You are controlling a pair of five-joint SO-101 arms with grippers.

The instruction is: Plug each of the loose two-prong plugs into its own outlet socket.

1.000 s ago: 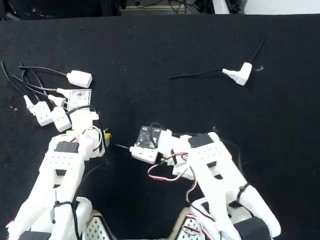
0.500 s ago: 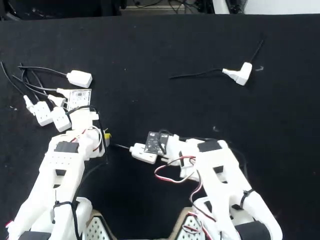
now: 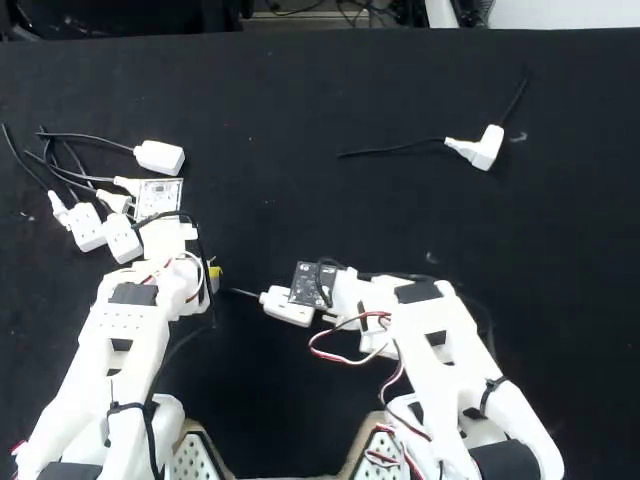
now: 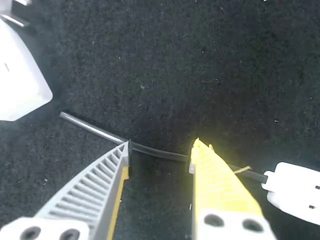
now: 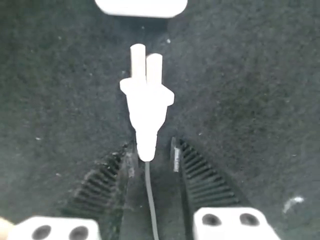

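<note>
Bracketing the tail of a two-prong plug low and centre in the high view, the right gripper sits narrow, with a sliver of gap on one side, so it is likely not yet clamped. The prongs aim at a white outlet socket just ahead, a line-up suited to pushing in. Left of it, the left gripper stands open above a black cable, probably that socket's, to steady it. Farther off, upper left, a cluster of white blocks lies among cables; upper right, a second plug already sits in its socket, well apart.
</note>
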